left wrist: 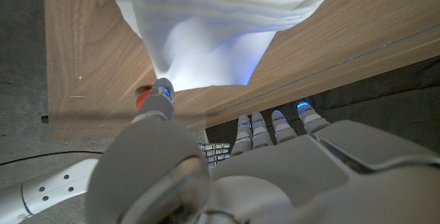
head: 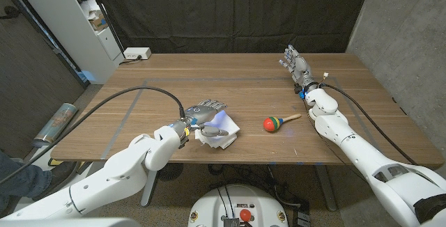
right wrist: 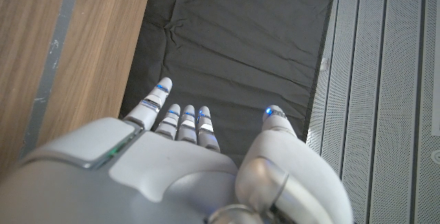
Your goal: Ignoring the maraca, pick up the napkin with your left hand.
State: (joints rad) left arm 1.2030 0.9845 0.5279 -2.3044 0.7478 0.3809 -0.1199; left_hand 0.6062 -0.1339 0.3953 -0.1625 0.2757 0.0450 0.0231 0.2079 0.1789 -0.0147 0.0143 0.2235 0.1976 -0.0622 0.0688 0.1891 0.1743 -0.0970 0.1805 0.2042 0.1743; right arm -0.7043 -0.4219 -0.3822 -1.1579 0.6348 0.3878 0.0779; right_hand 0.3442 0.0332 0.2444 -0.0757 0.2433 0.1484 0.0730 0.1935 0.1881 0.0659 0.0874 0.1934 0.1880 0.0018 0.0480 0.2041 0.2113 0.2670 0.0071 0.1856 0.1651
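White and crumpled, the napkin (head: 221,132) lies on the wooden table (head: 174,81), close to the edge nearest me. My left hand (head: 206,110) is over its left part, with the fingers stretched out and apart. From the head view I see it is not gripping the napkin, and I cannot tell if it touches it. In the left wrist view the napkin (left wrist: 213,31) spreads on the wood past my left hand (left wrist: 240,176), and the fingertips (left wrist: 275,122) point toward it with nothing between them.

Just to the right of the napkin lies the maraca (head: 276,122), with a red, green and yellow head and a wooden handle. They do not touch.

My right hand (head: 295,63) is well apart, near the far right of the table, fingers spread and holding nothing.
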